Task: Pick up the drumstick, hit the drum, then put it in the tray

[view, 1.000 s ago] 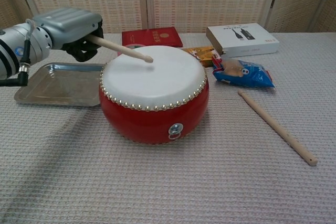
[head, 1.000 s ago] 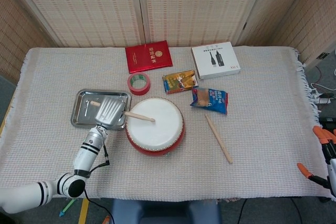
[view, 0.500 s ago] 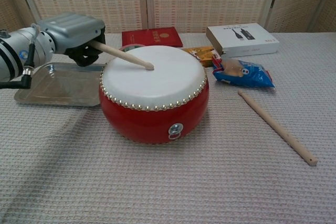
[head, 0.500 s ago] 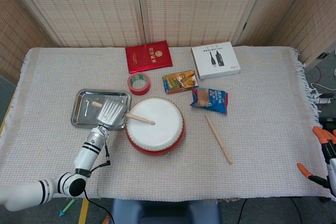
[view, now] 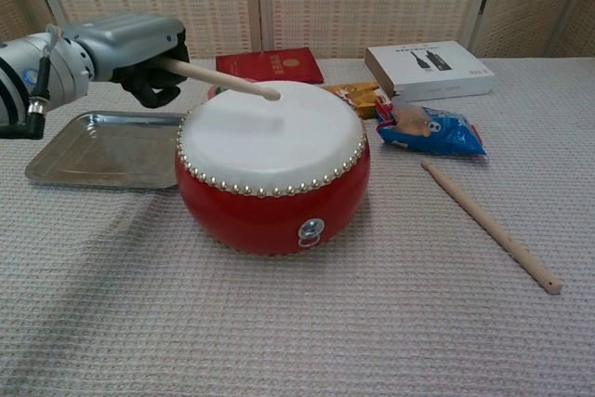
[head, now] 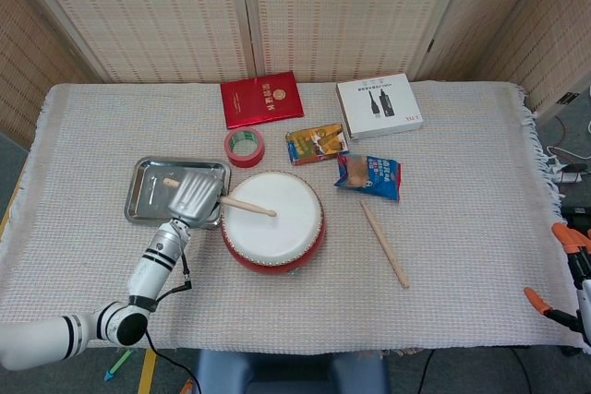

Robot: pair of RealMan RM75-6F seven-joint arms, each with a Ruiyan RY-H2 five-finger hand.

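Observation:
My left hand [head: 193, 197] [view: 130, 51] grips a wooden drumstick [head: 247, 206] [view: 218, 79] at the drum's left side. The stick points right over the white drumhead, its tip raised a little above the skin. The red drum [head: 273, 220] [view: 272, 160] stands in the middle of the table. A silver tray [head: 148, 184] [view: 98, 148] lies just left of it, partly covered by my hand in the head view. A second drumstick [head: 384, 244] [view: 489, 224] lies on the cloth to the right of the drum. My right hand is at the right edge of the head view.
Behind the drum lie a red tape roll [head: 245, 147], a red booklet [head: 261, 99], a snack box [head: 317, 144], a blue snack bag [head: 368, 176] [view: 429, 131] and a white box [head: 379, 106] [view: 428, 70]. The orange fingertips of my right hand are at the table's right edge.
The stick's tip lay on the drumhead half a second ago; now the tip hangs just above the skin.

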